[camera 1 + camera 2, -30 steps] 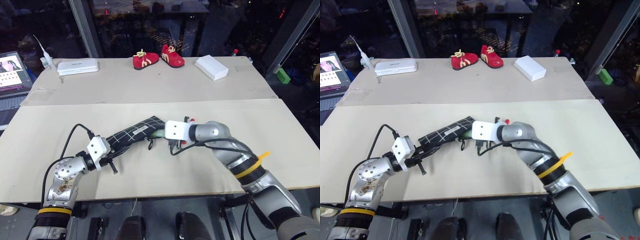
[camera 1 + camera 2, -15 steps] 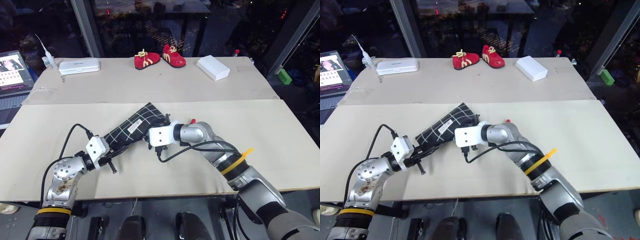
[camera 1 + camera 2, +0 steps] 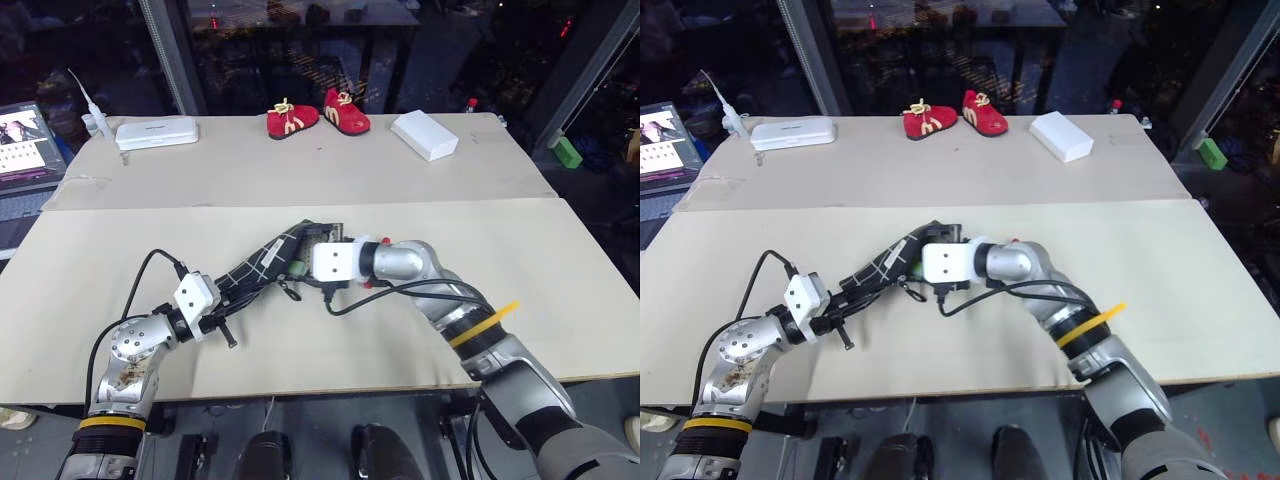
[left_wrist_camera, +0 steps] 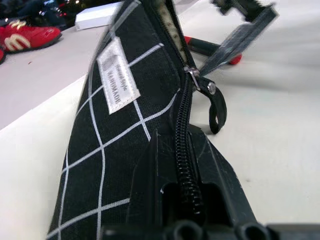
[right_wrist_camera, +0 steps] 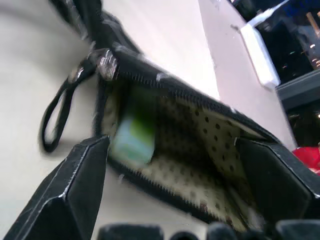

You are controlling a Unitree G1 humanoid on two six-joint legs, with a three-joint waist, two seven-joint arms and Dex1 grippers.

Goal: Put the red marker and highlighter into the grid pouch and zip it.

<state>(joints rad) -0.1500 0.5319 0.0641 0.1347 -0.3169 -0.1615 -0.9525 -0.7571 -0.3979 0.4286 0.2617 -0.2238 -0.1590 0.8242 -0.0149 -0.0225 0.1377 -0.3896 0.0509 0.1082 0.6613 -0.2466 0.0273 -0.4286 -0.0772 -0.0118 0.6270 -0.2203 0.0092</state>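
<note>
I see the grid pouch (image 4: 120, 145) unzipped, highlighter (image 5: 132, 140) inside against dotted lining. Left gripper (image 4: 187, 210) clamps its end. Right gripper (image 5: 175, 200) jaws spread wide.

2 pale beige tabletops (image 3: 300, 170) meet along a seam, the far one backed by dark glass panes with grey metal frames (image 3: 165, 55). An open laptop (image 3: 25, 150) sits at the far left edge.
</note>
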